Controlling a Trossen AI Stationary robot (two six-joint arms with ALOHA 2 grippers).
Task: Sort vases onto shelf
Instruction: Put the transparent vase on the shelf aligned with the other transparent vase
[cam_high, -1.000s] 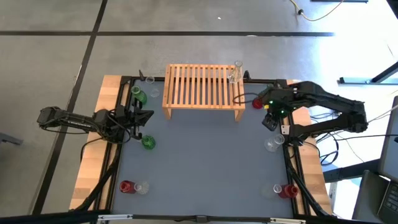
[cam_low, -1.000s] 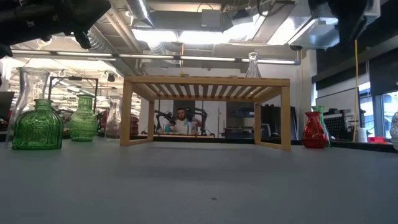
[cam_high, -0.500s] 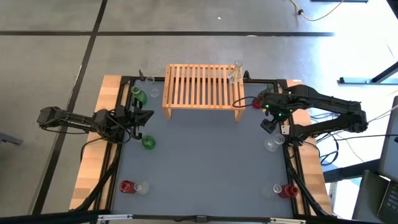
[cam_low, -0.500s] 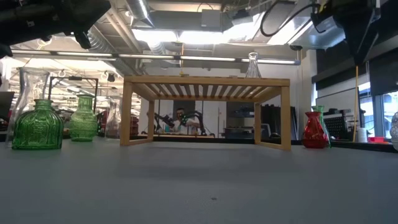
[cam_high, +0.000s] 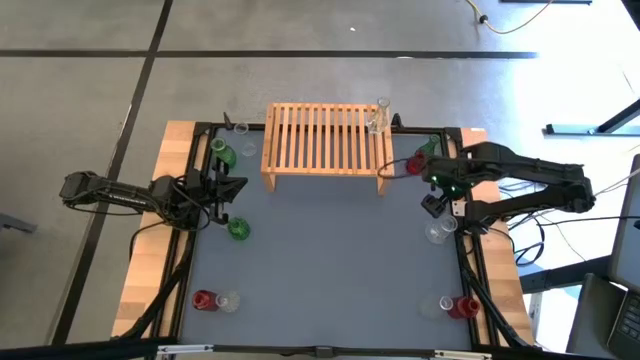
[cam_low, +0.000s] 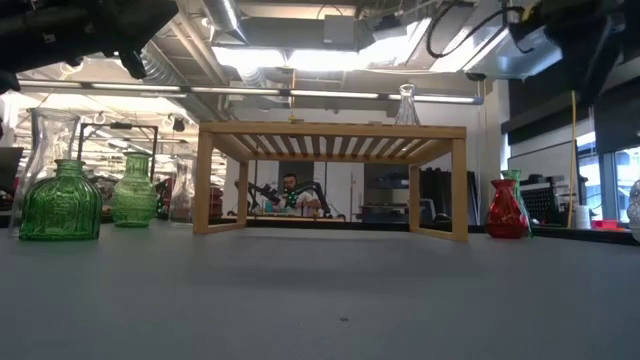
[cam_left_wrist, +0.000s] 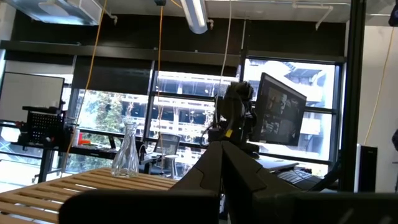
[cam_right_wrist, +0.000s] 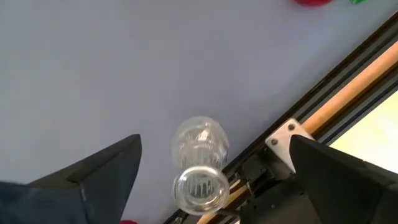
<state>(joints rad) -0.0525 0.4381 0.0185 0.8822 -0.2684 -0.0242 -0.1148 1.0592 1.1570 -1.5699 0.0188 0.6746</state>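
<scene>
Pincer (cam_high: 432, 203) now nearer clear vase (cam_high: 437, 232).

A robotics lab (ceiling ducts (cam_low: 250, 75), monitor (cam_left_wrist: 280, 115)).

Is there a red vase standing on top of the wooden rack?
No, only a clear vase stands on the rack; the red ones sit on the table.

Both arms matte black, jointed segments, black cables trailing off each base; right arm (cam_high: 520, 178) carries small green indicator lights and a white tag near wrist; fingers (cam_right_wrist: 93, 174) dark, wedge-shaped
</scene>
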